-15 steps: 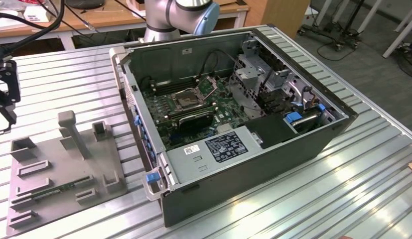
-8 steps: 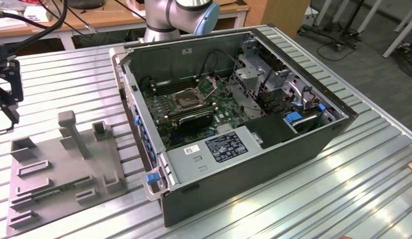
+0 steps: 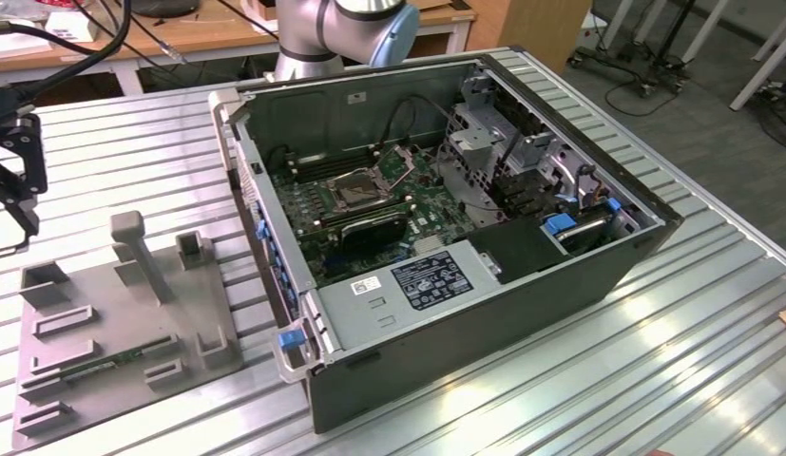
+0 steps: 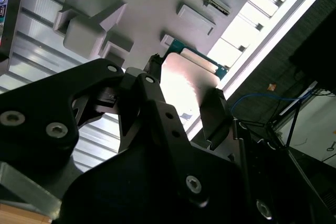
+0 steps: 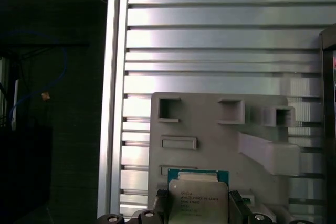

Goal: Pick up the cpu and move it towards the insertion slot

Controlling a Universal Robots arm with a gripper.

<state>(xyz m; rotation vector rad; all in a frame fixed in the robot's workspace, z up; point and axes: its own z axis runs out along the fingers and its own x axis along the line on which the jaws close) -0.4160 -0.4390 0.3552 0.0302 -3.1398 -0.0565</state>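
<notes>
Between the two fingers of the gripper, the cpu is clamped by opposite edges, its silvery top facing the camera of the first wrist view. The jaws are closed to the chip's width and hold nothing else. In both wrist views the chip hangs above the grey tray and apart from it, so the pick-up reads as done. In the exterior view the gripper sits beyond the tray's edge at that view's left, well apart from the slot. The carry towards the slot appears barely begun, if at all. The slot lies in the motherboard inside the open case, a dark centre within a metal frame, and nothing appears seated in it. The tray holds a memory stick in a narrow recess, and its other recesses look vacant. Tray and case both rest on the ribbed table.
</notes>
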